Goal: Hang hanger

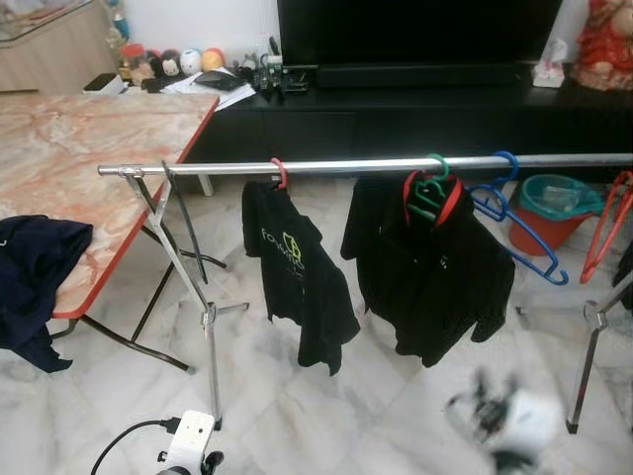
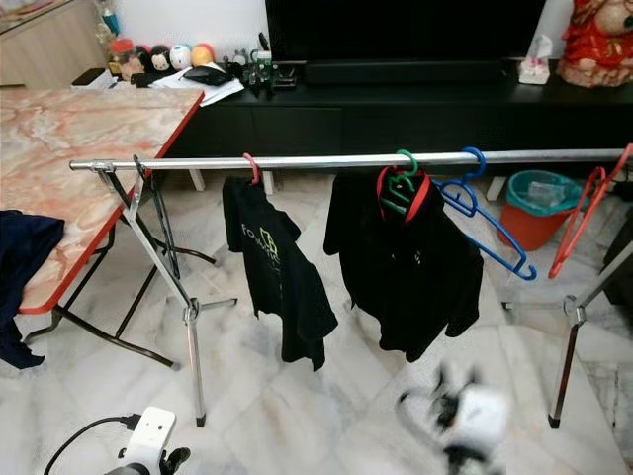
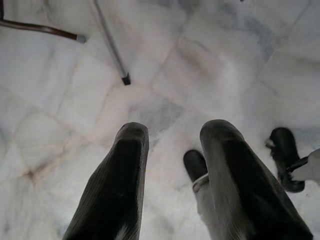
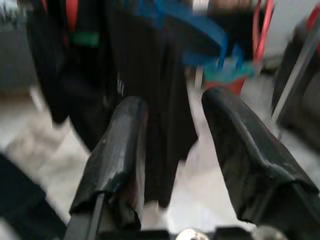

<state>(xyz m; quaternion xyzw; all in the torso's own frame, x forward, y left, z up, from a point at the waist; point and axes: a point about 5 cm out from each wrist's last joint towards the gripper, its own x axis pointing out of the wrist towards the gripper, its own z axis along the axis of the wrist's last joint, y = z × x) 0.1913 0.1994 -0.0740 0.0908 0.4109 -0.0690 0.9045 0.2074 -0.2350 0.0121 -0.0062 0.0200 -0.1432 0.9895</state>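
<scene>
While both claws are low and empty, the head views show a steel rail (image 1: 396,163) crossing above and beyond them, with a black T-shirt (image 1: 297,287) on a pink hanger (image 1: 280,174), a black jacket (image 1: 430,277) on a green hanger (image 1: 431,188), a bare blue hanger (image 1: 514,223) and a red hanger (image 1: 608,228) at the far right end. The right claw (image 1: 499,421) is a blur below the jacket; the left claw hangs idle.

In the left wrist view, the left claw (image 3: 172,170) is spread apart with nothing between its fingers, marble floor (image 3: 200,65) past them.

In the right wrist view, the right claw (image 4: 172,150) is likewise parted and holds nothing; the jacket lies straight ahead, the blue hanger beyond and above its fingertips.

Judging by this, the hangers already sit on the rail, so the hanging looks done.
</scene>
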